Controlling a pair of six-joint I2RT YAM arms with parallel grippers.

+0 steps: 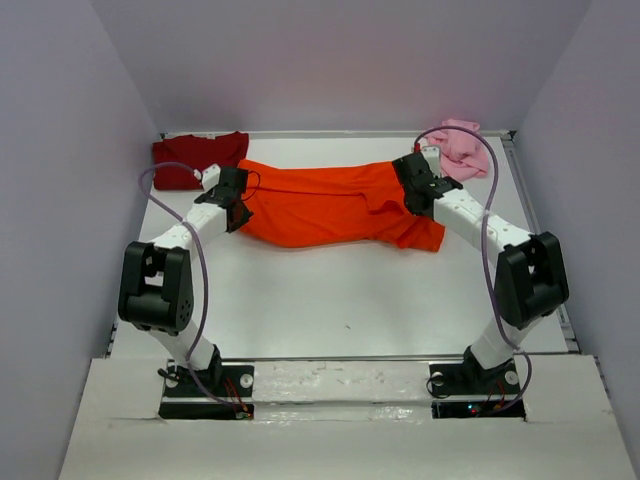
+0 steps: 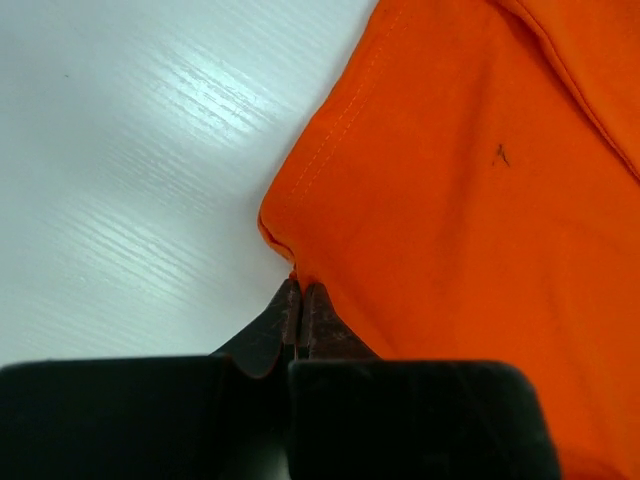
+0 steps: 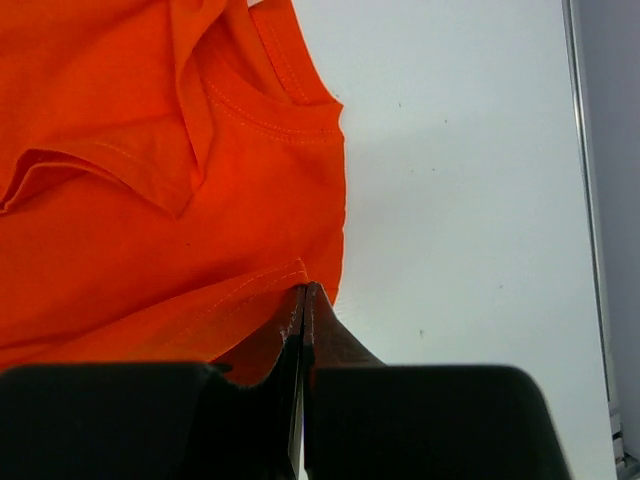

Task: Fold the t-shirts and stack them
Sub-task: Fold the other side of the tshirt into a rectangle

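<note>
Because the orange t-shirt is drawn out sideways across the far half of the table, its long axis runs left to right, with the neckline at the right end and a stitched corner at the left. The coming move turns on that line, since any fold has to carry one long edge over the other, toward the near or the far side. Each arm has its own end. The left gripper is pinched closed on the left corner, cloth squeezed between its fingers, and the right gripper is closed the same way on a hemmed edge just beside the collar. Neither is nearer than the other, as both are already on the cloth. Whether the middle of the shirt rests on the table or hangs just clear I cannot tell from above. The dark red t-shirt lies bunched in the far left corner, and the pale pink t-shirt is crumpled in the far right corner behind the right wrist.
</note>
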